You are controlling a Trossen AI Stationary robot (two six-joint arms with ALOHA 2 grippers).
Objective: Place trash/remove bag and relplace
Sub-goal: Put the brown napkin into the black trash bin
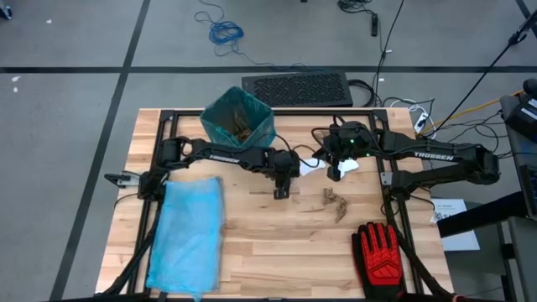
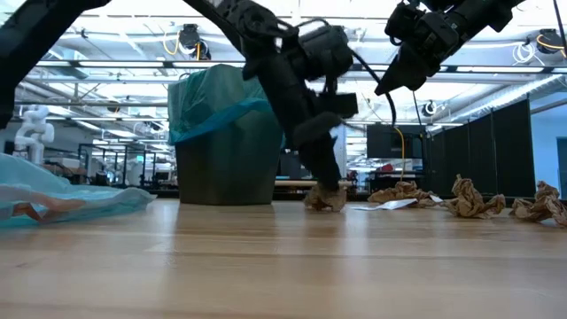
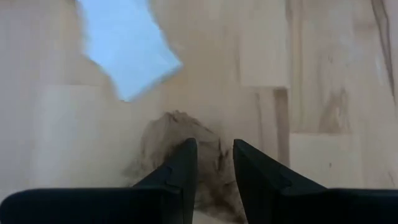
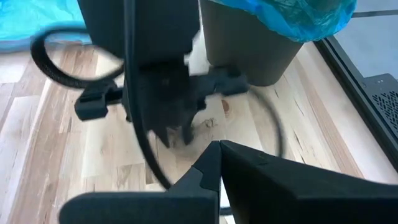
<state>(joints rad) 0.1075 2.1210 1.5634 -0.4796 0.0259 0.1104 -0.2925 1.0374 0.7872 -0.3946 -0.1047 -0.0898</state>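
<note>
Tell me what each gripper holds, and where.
Left gripper: fingers part open around a brown scrap, not yet closed on it, on the table. Right gripper: shut, empty.

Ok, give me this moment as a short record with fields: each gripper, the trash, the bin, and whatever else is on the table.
left gripper: down at the table, fingers around a crumpled brown scrap
right gripper: shut, empty, raised above the table near the bin
bin: lined with a teal bag, scraps already inside
loose trash: brown scraps still on the wood
spare blue bag: flat, on the left arm's side
red glove: at the near edge
</note>
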